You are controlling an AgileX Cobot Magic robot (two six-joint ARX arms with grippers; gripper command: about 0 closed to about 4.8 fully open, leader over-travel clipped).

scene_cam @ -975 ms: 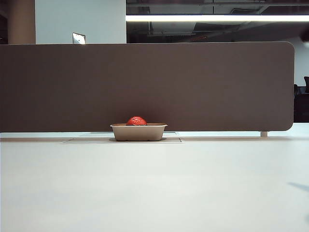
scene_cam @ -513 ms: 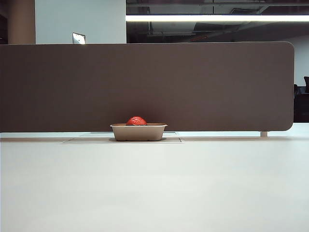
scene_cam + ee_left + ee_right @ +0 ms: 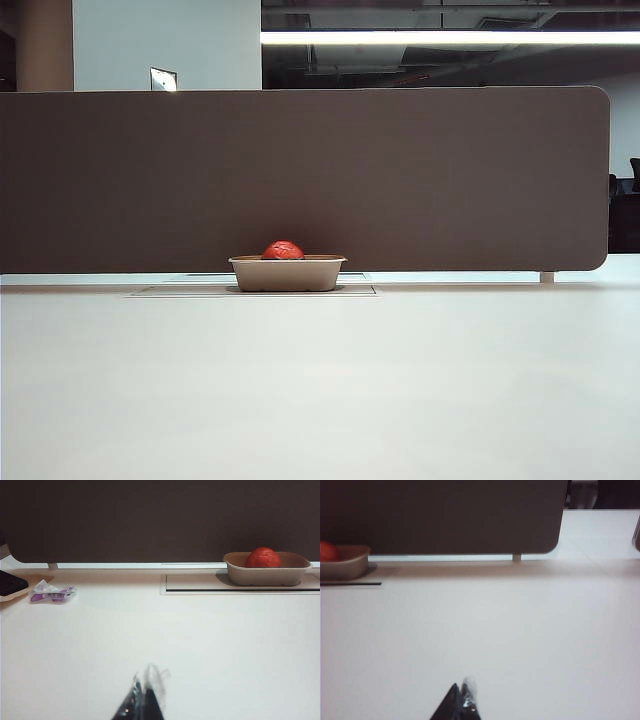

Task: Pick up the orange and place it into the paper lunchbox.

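The reddish orange [image 3: 283, 250] lies inside the beige paper lunchbox [image 3: 287, 274] at the far side of the white table, against the dark partition. The left wrist view shows the orange [image 3: 263, 558] in the lunchbox [image 3: 267, 575] from a distance. At the edge of the right wrist view, part of the orange [image 3: 327, 551] and lunchbox [image 3: 347, 566] show. My left gripper [image 3: 145, 692] is nearly shut, with clear plastic at its fingers, far back from the box. My right gripper [image 3: 461, 695] is shut and empty, well away from it. Neither gripper appears in the exterior view.
A dark partition [image 3: 300, 180] stands right behind the lunchbox, with a recessed cable slot [image 3: 240, 586] under the box. A crumpled purple-and-white wrapper [image 3: 50, 592] and a dark device [image 3: 10, 585] lie off to the side in the left wrist view.
A faint shadow at the right edge of the table one second ago has gone from the exterior view. The orange and lunchbox have not moved.
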